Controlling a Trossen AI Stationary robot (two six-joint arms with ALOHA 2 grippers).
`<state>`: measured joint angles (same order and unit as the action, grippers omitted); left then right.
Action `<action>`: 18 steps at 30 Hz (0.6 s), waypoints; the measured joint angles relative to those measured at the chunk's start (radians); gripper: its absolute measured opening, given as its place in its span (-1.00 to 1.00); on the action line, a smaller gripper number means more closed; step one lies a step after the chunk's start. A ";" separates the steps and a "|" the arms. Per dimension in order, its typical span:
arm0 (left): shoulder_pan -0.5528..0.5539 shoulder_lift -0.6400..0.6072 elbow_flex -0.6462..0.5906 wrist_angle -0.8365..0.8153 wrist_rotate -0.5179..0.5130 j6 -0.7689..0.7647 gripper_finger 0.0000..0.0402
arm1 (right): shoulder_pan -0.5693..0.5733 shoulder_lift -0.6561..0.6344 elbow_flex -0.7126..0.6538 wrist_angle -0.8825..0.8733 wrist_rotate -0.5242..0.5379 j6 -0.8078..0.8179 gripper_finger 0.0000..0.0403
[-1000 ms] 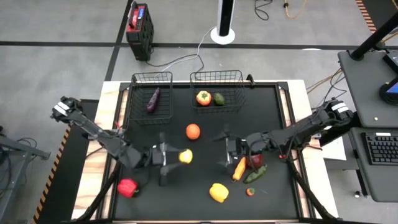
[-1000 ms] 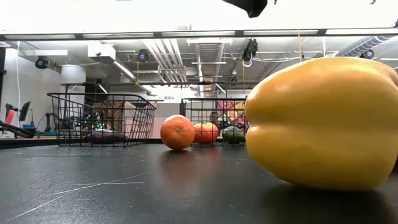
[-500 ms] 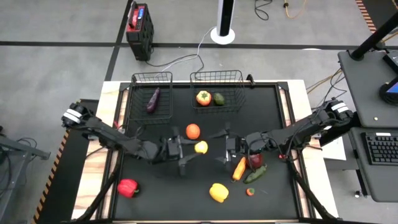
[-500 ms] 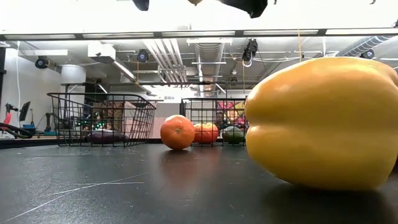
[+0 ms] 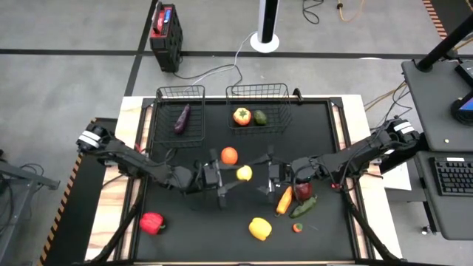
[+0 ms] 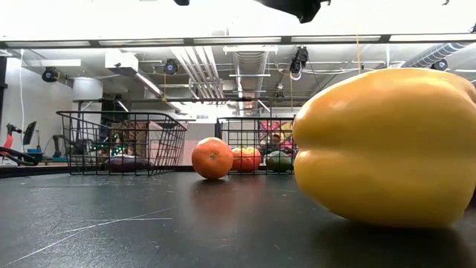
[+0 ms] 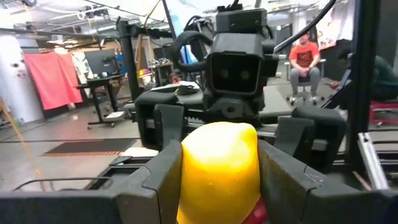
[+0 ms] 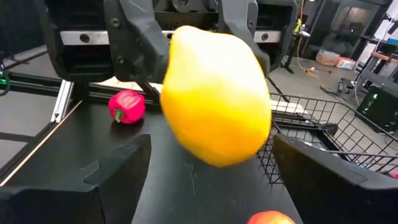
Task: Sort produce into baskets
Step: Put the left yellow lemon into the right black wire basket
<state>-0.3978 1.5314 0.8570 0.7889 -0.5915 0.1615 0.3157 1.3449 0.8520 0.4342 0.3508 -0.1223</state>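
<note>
My left gripper (image 5: 238, 175) is shut on a yellow lemon (image 5: 244, 173) above the middle of the black table. My right gripper (image 5: 261, 174) faces it from the right. It is open, with its fingers (image 8: 118, 171) wide apart on either side of the lemon (image 8: 214, 99) and not touching it. The narrower basket (image 5: 181, 94) holds a purple eggplant (image 5: 182, 118). The wider basket (image 5: 259, 91) holds a red-orange fruit (image 5: 242, 116) and a green one (image 5: 260, 117). An orange (image 5: 229, 156) rests on the table. My left gripper pinches the lemon by two opposite sides (image 7: 186, 174) between its two fingers (image 7: 165, 177). The fingers come level from the table's left. The lemon sticks out past the fingertips toward my right gripper and is lifted clear of the table.
A carrot (image 5: 284, 199), a red pepper (image 5: 304, 191) and a green vegetable (image 5: 303, 207) lie under my right arm. A yellow pepper (image 5: 259, 228), a small red piece (image 5: 297, 227) and another red pepper (image 5: 151, 222) lie near the front edge.
My left gripper has carried the lemon toward the table's right and a little toward the far edge, up to my right gripper's open fingers. The lemon stays lifted clear in the hold.
</note>
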 joint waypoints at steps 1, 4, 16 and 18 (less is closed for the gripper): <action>0.001 0.002 0.000 0.002 0.007 -0.012 -0.23 | 0.000 0.000 0.000 0.002 0.001 -0.001 0.61; 0.004 0.020 0.000 0.013 0.027 -0.028 -0.23 | 0.000 0.000 0.001 0.006 0.014 -0.006 0.61; 0.008 0.059 0.000 0.049 0.026 -0.039 -0.20 | -0.004 0.000 0.001 -0.005 0.024 -0.009 0.61; 0.010 0.059 0.000 0.049 0.026 -0.039 -0.16 | -0.004 0.000 0.001 -0.006 0.024 -0.009 0.57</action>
<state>-0.3882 1.5902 0.8566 0.8375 -0.5655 0.1226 0.3119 1.3449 0.8528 0.4279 0.3752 -0.1314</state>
